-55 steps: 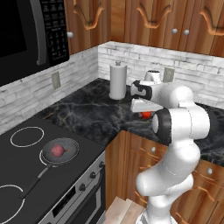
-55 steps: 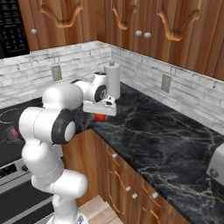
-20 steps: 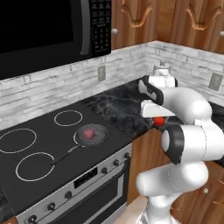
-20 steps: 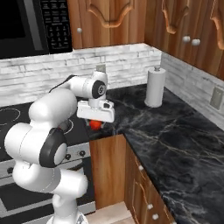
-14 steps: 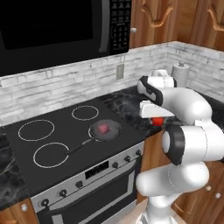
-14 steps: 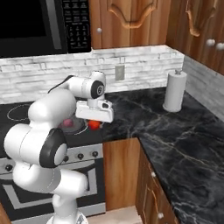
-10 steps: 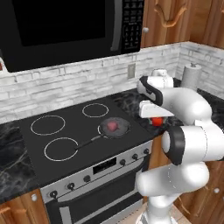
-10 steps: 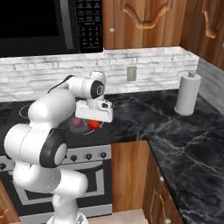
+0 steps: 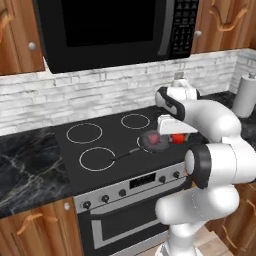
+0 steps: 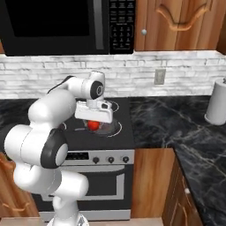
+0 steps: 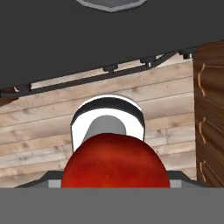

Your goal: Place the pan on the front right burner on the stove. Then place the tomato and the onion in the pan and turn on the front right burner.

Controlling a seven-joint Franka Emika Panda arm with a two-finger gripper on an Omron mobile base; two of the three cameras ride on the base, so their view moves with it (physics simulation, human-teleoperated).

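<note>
The gripper (image 10: pixel 92 124) was closed on the tomato (image 10: pixel 92 125), held just short of the pan (image 9: pixel 153 141) on the stove (image 9: pixel 100 150), where the onion (image 9: pixel 154 136) lay, so the tomato step seemingly needed carrying over and release.

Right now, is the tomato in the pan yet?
Not yet. The tomato is held in the fingers; the pan holds just the onion.
</note>
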